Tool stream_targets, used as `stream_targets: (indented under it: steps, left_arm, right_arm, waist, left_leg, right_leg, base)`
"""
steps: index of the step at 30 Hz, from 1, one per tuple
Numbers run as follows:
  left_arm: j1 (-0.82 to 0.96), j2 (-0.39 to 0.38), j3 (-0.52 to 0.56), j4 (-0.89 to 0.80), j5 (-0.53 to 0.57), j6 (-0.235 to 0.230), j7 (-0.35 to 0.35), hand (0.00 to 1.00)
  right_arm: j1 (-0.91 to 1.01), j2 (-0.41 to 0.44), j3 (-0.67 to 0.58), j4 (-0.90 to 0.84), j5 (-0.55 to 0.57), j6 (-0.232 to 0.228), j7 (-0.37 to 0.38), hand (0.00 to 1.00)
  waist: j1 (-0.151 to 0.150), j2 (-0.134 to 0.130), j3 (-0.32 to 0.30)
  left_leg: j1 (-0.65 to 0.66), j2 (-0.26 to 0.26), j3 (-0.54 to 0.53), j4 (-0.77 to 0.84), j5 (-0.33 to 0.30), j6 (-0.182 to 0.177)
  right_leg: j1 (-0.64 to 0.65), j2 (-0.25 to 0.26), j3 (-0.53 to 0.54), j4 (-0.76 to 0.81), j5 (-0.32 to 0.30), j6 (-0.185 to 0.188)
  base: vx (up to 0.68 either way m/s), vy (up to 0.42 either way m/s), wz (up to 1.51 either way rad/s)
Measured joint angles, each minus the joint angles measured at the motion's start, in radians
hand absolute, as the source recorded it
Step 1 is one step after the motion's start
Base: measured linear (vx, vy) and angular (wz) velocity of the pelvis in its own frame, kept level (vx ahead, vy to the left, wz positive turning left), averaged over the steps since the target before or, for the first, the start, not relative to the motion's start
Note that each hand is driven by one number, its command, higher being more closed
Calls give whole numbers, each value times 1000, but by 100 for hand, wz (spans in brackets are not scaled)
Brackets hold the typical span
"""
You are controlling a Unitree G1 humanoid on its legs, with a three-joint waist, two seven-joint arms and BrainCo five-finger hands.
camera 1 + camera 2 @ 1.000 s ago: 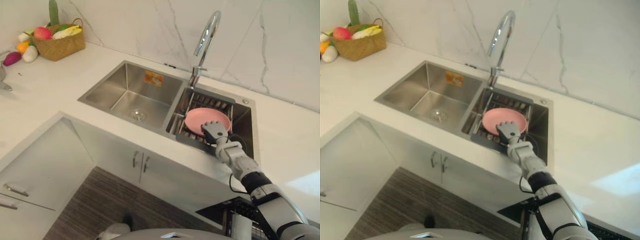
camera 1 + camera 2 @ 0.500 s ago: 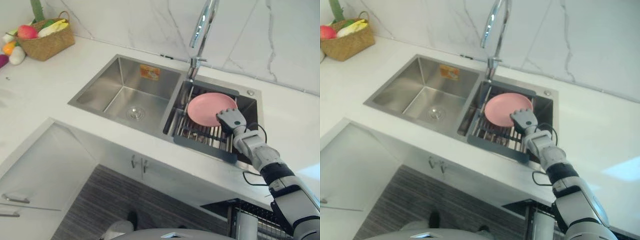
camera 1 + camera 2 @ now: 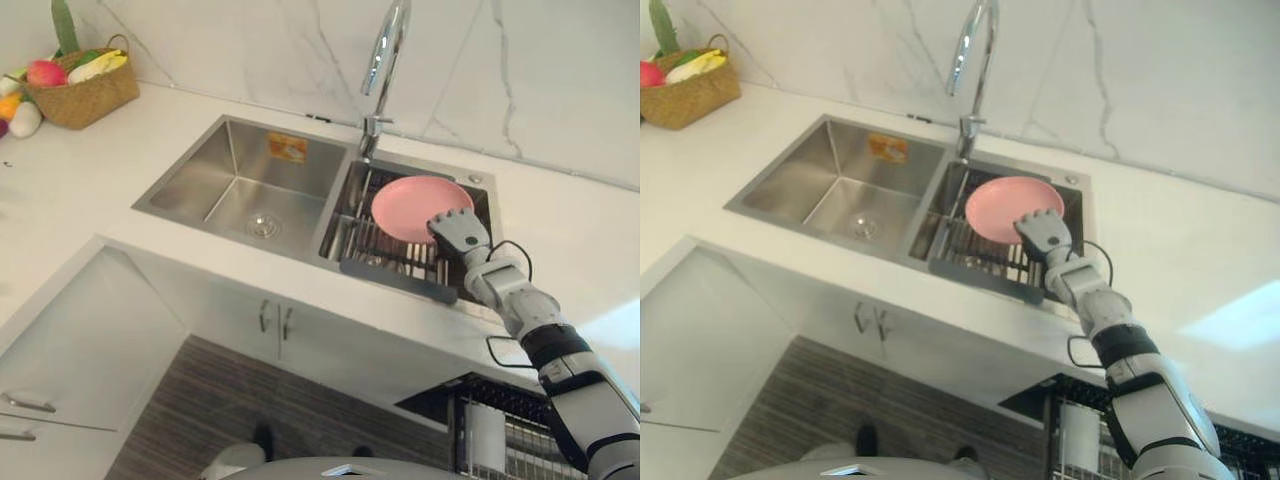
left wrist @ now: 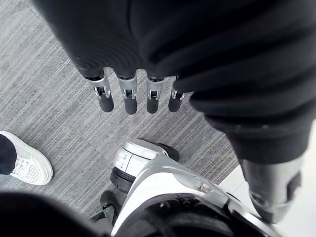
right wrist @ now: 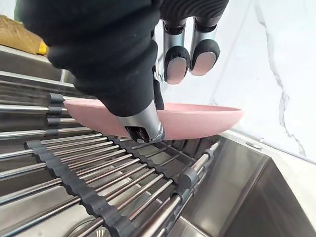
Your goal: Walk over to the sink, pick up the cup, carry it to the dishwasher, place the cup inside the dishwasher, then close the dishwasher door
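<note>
Head view: the right hand (image 3: 458,232) reaches over the wire rack (image 3: 385,255) in the sink (image 3: 240,185). A shallow, round, plain pink dish (image 3: 410,203) is held above the rack, under and beyond its fingertips.

Left wrist view: the left hand (image 4: 130,98) hangs over the floor (image 4: 54,123), fingers straight and slightly apart.

Right wrist view: the fingers (image 5: 177,64) bend over the dish's rim. The thumb is beside the rim; the dish is in the hand's grip.

Right hand (image 3: 1042,232) holding up the pink plate (image 3: 1002,205) — right side of the sink (image 3: 820,170).
Plate is raised off the wire rack (image 3: 975,255) under the faucet (image 3: 968,60); hand is gripping its near rim.
</note>
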State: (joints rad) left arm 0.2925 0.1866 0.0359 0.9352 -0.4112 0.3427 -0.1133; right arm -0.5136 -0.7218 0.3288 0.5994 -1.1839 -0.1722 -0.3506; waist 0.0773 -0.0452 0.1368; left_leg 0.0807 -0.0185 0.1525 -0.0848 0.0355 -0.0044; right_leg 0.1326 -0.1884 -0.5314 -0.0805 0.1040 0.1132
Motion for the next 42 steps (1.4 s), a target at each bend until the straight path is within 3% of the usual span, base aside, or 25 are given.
stream_targets:
  steps: [6, 17, 23, 28, 32, 34, 36, 38, 41, 42]
  left_arm:
    - [5, 2, 1, -1, 0, 0, -1, 0]
    - [7, 6, 1, -3, 3, 8, -1, 0]
    - [19, 6, -1, -1, 7, 17, -1, 0]
    - [38, 13, -10, 1, 66, 33, -2, 0]
    - [38, 29, -10, 0, 85, 46, -4, 0]
    - [35, 30, -7, -1, 89, 53, -4, 0]
    - [30, 37, -1, -1, 93, 74, -3, 0]
    - [28, 36, 7, -1, 100, 79, -2, 0]
    - [28, 42, 45, 0, 98, 97, 3, 0]
    - [26, 48, 56, 0, 97, 100, 9, 0]
  right_arm:
    - [5, -46, -1, -39, 1, 0, 3, 100]
    - [5, -82, -122, -78, 49, 6, 0, 100]
    - [124, -170, -274, -196, 120, 7, -9, 100]
    - [278, -211, -428, -313, 199, 34, -6, 100]
    - [344, -214, -478, -320, 232, 49, -6, 100]
    - [365, -213, -486, -352, 247, 49, -7, 100]
    - [372, -209, -486, -380, 255, 51, -6, 100]
    - [381, -201, -486, -388, 263, 51, 2, 100]
    - [387, -192, -486, -385, 317, 61, 5, 100]
    - [386, -191, -486, -381, 334, 61, 5, 100]
  waist:
    - [2, -9, -13]
    - [-6, -16, -17]
    - [-37, -21, -23]
    - [-95, -50, -46]
    - [-112, -73, -55]
    - [-112, -81, -53]
    - [-119, -77, -54]
    - [-120, -69, -52]
    - [-127, -77, -55]
    - [-128, -92, -64]
  left_leg:
    - [-11, 0, 2, 0, 0, 0]
    - [7, -1, 23, 6, 5, 5]
    - [11, 1, 97, 1, -4, 8]
    - [12, -10, 177, 1, -20, 20]
    - [16, -18, 244, 1, -28, 26]
    - [13, -15, 294, 1, -34, 28]
    - [8, 8, 347, 0, -42, 37]
    - [4, 41, 386, 0, -44, 47]
    - [-1, 95, 427, 1, -27, 43]
    - [-11, 114, 441, 18, -22, 36]
  right_leg:
    - [-10, -1, 0, -2, 0, 0]
    - [-12, 0, 24, 1, 13, 3]
    - [-66, -6, 103, 34, 12, -1]
    - [-139, -22, 189, 87, 1, 3]
    - [-189, -37, 219, 108, -4, -3]
    - [-215, -45, 203, 114, -11, -24]
    - [-238, -57, 100, 135, -73, -123]
    - [-255, -77, 21, 233, -104, -159]
    - [-270, -104, -69, 476, -159, -158]
    - [-256, -110, -85, 517, -173, -148]
  base:
    - [31, 16, 2]
    - [73, 1, -5]
    - [-43, 27, -34]
    - [-34, 60, -50]
    - [-32, 68, -52]
    - [-25, 68, -75]
    - [-42, 84, -82]
    - [-66, 30, -61]
    - [-6, -60, -40]
    - [79, -123, -34]
